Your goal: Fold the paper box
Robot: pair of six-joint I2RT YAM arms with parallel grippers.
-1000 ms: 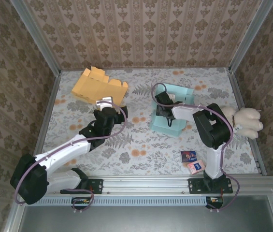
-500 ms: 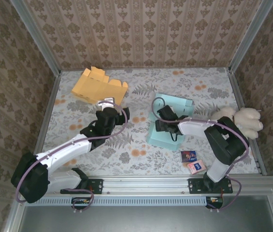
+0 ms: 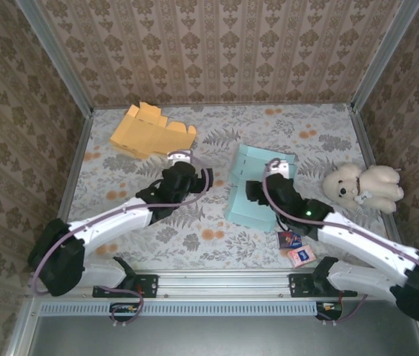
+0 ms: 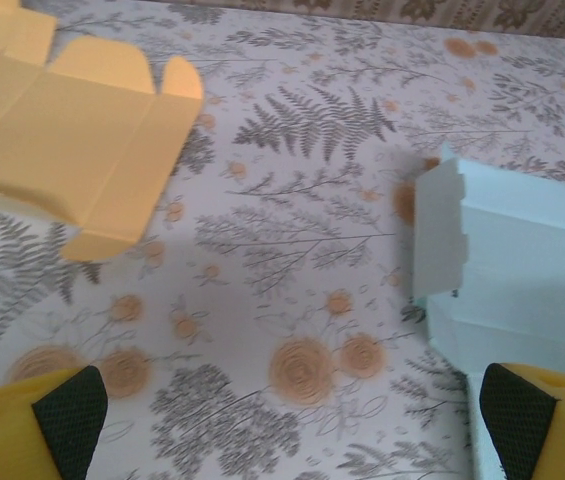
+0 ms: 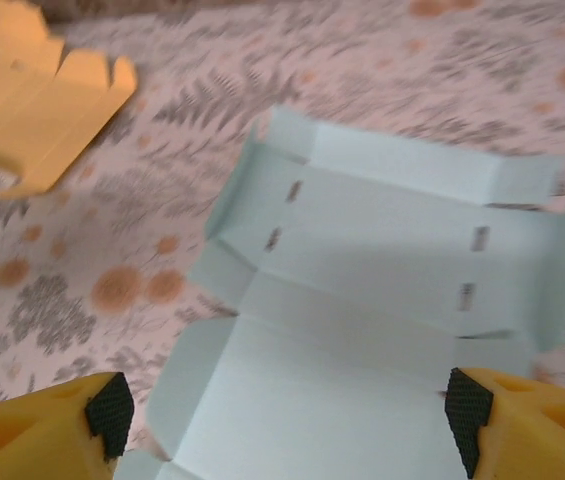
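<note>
Pale-blue paper box blank (image 3: 248, 194), partly opened out, lies on floral table (image 3: 113, 170) right of centre. Right hand (image 3: 273, 176) over it, fingers spread wide, empty. Left hand (image 3: 182, 165) beside box, fully spread, empty. Orange cardboard blank (image 3: 150, 132) back-left.

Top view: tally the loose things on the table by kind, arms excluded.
Paper boxes: 2 (orange box, light blue box)
Stuffed toy: 1
Small packets: 2 (dark packet, pink packet)
Total: 5
</note>
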